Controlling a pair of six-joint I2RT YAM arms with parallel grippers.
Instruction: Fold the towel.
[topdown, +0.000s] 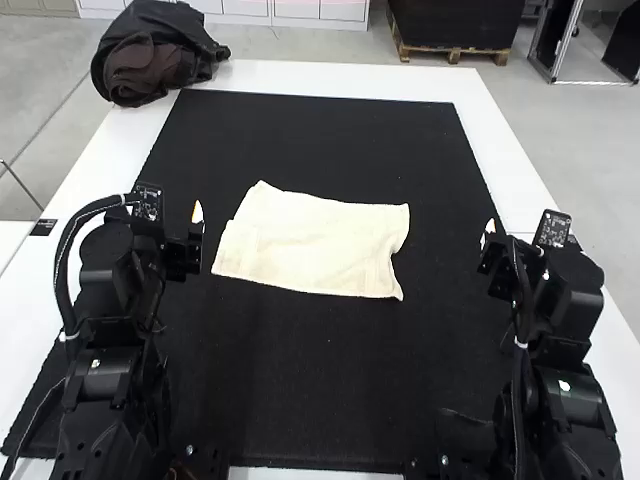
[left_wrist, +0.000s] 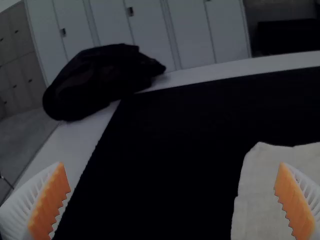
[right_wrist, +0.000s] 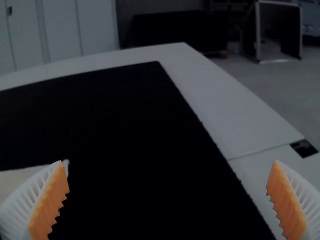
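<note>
White desk (topdown: 340, 77) w/ a black mat (topdown: 330, 370) over most of it, prob. there for grip & contrast under the pale cloth.

Nearest: L arm (topdown: 108, 375) at abt 8 o'clock of the towel, R arm (topdown: 575, 395) at abt 4, presumably set either side so each can take an end. L fingers (left_wrist: 50, 200) open, nothing between them, out by the towel's 9–10 o'clock side. R fingers (right_wrist: 286, 200) likewise wide apart & empty, off toward 3 o'clock. Both clear of the cloth, so a ready pose, I'd say; next move prob. calls for pinching matching corners.

Towel (topdown: 315, 248): mid-mat, between the arms, laid out flat, approx. rectangular, long way 9-to-3, which suits 2-arm reach. Can't tell if any part is doubled. 11 o'clock corner pokes up to a point; 3 o'clock edge bows in, so corners may need squaring or the fold could go skew.

Far end, 11 o'clock: dark bundle (topdown: 155, 58) on the desk corner, off the mat, likely parked there to keep the work area free.
</note>
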